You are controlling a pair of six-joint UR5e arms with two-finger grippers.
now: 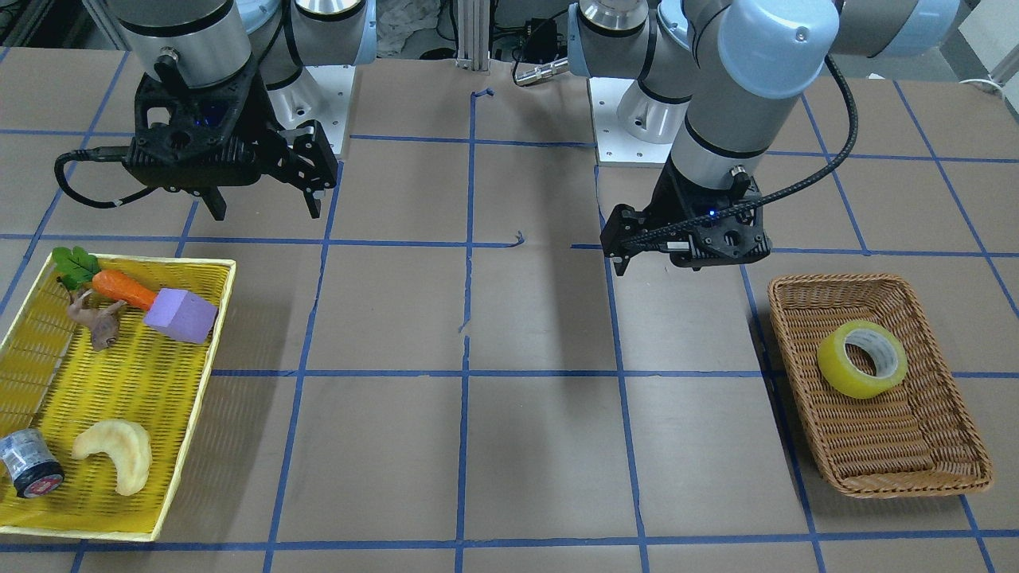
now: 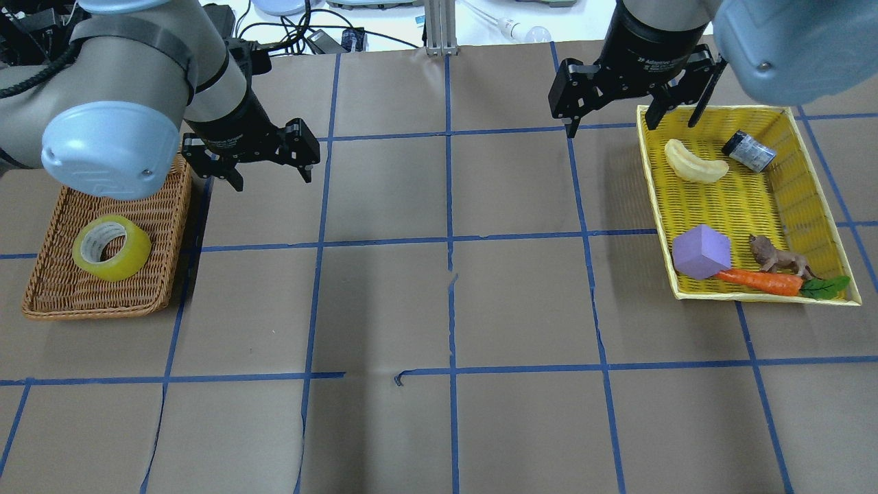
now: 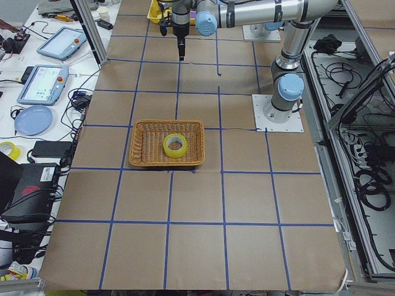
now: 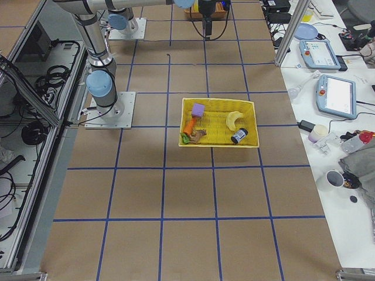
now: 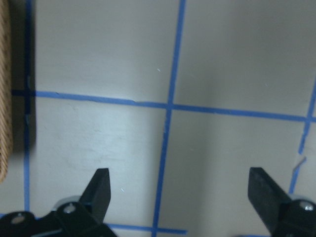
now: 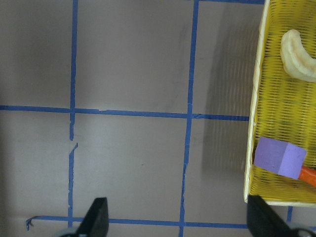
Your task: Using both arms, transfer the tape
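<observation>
The tape (image 2: 111, 247), a yellow translucent roll with a pale core, lies in a brown wicker basket (image 2: 48, 226) on my left side. It also shows in the front view (image 1: 862, 358) and in the left side view (image 3: 175, 146). My left gripper (image 2: 272, 182) is open and empty. It hovers over bare table just past the basket's inner near corner, and shows in the front view (image 1: 621, 259) and in its wrist view (image 5: 180, 192). My right gripper (image 2: 610, 127) is open and empty beside the far inner corner of the yellow tray (image 2: 648, 171).
The yellow tray (image 1: 203, 350) holds a carrot (image 1: 123, 290), a purple block (image 1: 181, 316), a small animal figure (image 1: 95, 318), a pale curved piece (image 1: 115, 454) and a small grey cylinder (image 1: 30, 465). Blue tape lines grid the brown table (image 2: 446, 302).
</observation>
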